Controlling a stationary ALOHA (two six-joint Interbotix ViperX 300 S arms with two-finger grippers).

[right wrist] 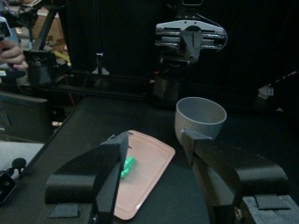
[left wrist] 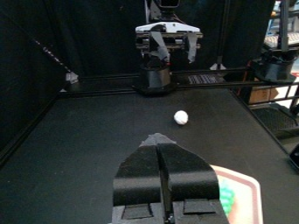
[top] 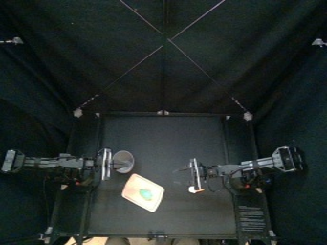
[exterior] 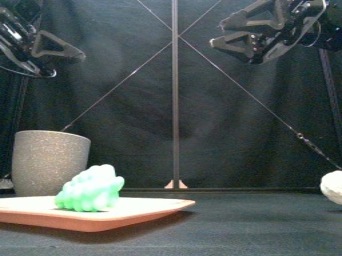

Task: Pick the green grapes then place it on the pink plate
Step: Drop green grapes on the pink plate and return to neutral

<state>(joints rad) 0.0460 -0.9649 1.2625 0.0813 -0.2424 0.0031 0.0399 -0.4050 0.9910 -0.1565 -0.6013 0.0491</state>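
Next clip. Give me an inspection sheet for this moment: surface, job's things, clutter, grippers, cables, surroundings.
surface: black table, no marks seen.
job's things: green grapes lie on the pink tray; the placement looks done.
clutter: tall grey speckled cup upright behind the tray; small white rounded toy alone toward the table's right.
grippers: left gripper shut and empty; right gripper open and empty; both raised above the table.
cables: thin ones run along both arms.
surroundings: black back curtain; shelving, boxes and a person's hand beyond the rig.
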